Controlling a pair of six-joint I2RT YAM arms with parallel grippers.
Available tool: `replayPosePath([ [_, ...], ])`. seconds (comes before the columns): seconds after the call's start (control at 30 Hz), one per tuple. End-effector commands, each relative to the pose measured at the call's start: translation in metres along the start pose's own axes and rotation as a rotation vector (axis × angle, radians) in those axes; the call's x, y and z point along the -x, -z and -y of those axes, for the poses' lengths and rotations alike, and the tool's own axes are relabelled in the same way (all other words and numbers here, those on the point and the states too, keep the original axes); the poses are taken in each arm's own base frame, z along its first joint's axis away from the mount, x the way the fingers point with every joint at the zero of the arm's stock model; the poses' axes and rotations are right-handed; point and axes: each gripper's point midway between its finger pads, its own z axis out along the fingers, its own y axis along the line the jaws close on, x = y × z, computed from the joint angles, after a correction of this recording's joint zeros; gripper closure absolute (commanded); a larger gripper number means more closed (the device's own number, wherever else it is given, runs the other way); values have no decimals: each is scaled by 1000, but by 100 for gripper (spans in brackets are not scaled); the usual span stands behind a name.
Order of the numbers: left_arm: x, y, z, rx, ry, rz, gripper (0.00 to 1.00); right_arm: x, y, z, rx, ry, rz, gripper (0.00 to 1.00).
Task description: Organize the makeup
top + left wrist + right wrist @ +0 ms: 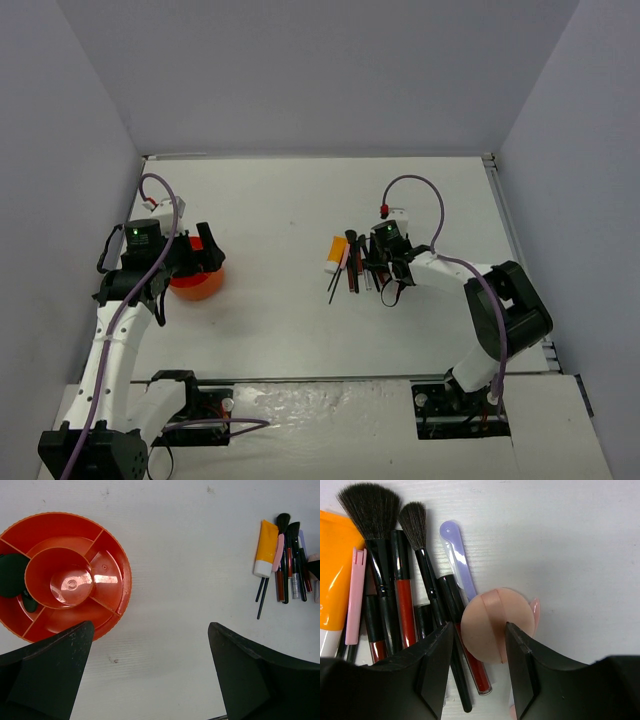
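Observation:
The makeup lies in a pile (352,265) at mid-table: an orange-white tube (332,575), black brushes (375,515), red gloss sticks (405,610), a lilac tool (457,560) and a pale pink puff (485,625). My right gripper (480,670) is open low over the puff. Its left finger is beside the puff and its right finger is over the puff's right part. My left gripper (150,670) is open and empty above the orange tub (125,580). A dark green compact (11,575) lies in the tub's left compartment. The pile also shows in the left wrist view (286,555).
The orange divided tub (196,282) sits at the left, under my left gripper (205,250). My right gripper (385,262) is at the pile's right side. Grey walls close in the table on three sides.

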Motion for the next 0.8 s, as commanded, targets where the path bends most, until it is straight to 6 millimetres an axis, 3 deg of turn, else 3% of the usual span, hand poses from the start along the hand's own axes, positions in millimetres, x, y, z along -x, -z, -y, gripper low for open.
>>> replayPosePath([
  [0.0, 17, 2, 6, -26, -19, 52, 3, 23, 0, -3, 2, -39, 63, 58],
  [0.1, 17, 1, 6, -26, -19, 50, 3, 20, -3, -3, -1, -36, 57, 58],
  [0.47, 17, -1, 7, -31, -16, 43, 3, 22, -1, -2, -4, -29, 66, 85],
  [0.63, 16, -1, 7, -30, -16, 41, 3, 30, 6, -3, 8, -27, 90, 98],
  [0.77, 16, 0, 7, -31, -16, 43, 3, 41, 16, -8, 41, -14, 122, 100],
])
